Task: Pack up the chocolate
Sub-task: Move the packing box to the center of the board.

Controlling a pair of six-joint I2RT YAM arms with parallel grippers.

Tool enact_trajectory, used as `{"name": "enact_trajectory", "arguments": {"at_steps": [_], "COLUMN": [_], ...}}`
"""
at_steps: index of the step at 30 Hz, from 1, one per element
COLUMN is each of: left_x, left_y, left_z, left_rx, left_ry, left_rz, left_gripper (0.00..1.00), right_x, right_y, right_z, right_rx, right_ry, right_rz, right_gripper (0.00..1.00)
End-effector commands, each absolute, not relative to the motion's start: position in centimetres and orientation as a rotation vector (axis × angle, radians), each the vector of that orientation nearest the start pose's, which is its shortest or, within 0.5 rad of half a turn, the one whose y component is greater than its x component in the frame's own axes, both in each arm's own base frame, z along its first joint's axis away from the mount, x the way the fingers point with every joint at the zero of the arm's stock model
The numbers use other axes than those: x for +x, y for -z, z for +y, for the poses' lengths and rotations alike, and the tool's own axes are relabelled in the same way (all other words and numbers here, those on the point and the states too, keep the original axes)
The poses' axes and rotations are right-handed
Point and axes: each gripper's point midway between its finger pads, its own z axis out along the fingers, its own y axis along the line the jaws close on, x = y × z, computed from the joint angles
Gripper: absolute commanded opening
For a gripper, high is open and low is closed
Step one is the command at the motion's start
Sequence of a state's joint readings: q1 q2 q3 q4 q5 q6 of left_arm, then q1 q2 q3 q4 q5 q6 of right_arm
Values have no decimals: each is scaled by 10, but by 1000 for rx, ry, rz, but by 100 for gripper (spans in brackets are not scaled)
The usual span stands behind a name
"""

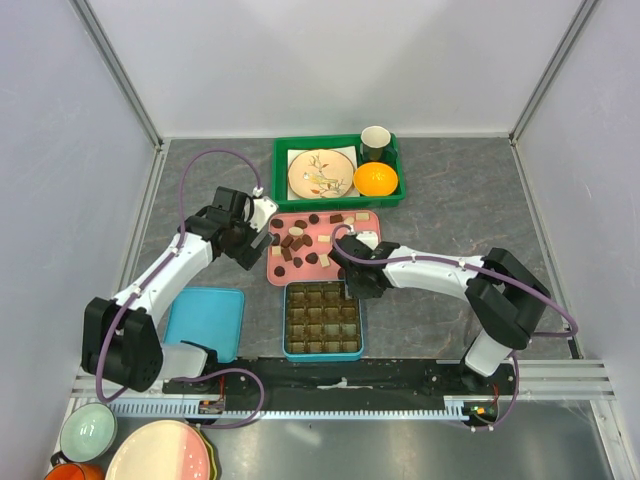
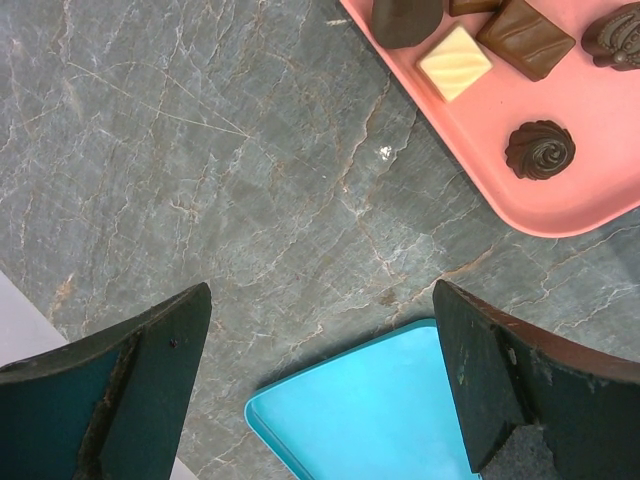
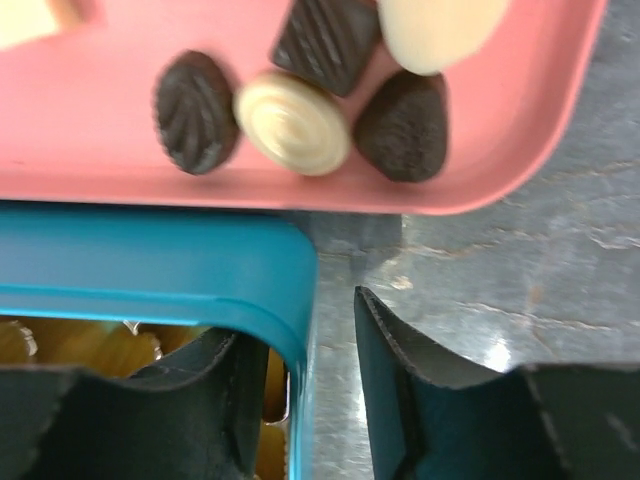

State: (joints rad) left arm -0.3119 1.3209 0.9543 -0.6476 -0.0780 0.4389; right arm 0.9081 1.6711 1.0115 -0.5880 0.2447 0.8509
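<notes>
The left arm point(image 1: 165, 275) and the right arm point(image 1: 440, 272) share one build: white, rounded link shells joined by bulky black joint housings. The largest housings are the blocks closest to the near edge of the bench. A purple cable point(image 1: 183, 195) runs outside each arm in loose loops from base to wrist. The left gripper point(image 2: 322, 290) has two dark, wedge-shaped fingers point(image 2: 150, 390) with scuffed faces; one carries a brownish upper rim. The fingers of the right gripper point(image 3: 297, 330) are black, with rough, frayed-looking edges.
</notes>
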Motion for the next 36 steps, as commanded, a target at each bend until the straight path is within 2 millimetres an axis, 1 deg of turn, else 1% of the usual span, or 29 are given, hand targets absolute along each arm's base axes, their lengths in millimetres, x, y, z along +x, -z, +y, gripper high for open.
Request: {"name": "enact_trajectory", "arguments": {"at_steps": [1, 6, 11, 13, 16, 17, 23, 32, 36], "left_x": [307, 305, 302, 301, 301, 300, 301, 301, 301], "left_y": [-122, -121, -121, -120, -118, -117, -119, -119, -120], "left_z": [-66, -66, -64, -64, -65, -66, -65, -64, -64], "left_rx": [874, 873, 878, 880, 882, 884, 894, 902, 913], "left_ry": [-154, -147, -153, -149, -141, -139, -150, -151, -155], "left_rz": [2358, 2361, 2356, 2357, 2361, 2364, 2352, 2346, 2337], "left_gripper": [99, 99, 99, 99, 99, 99, 99, 99, 99], "right_x": [214, 214, 219, 220, 221, 221, 224, 234, 236], "right_y": [-37, -42, -59, -61, -54, -47, -25, -18, -15], "right_z": [244, 242, 249, 251, 253, 254, 254, 245, 247], "right_rx": [-61, -9, 22, 34, 49, 58, 88, 189, 229], "right_ry": [-59, -63, -110, -119, -106, -95, -49, 11, -4], "right_rz": [2733, 2724, 2699, 2693, 2704, 2714, 2725, 2698, 2694], "right_gripper": [47, 44, 44, 42, 40, 40, 37, 36, 36]}}
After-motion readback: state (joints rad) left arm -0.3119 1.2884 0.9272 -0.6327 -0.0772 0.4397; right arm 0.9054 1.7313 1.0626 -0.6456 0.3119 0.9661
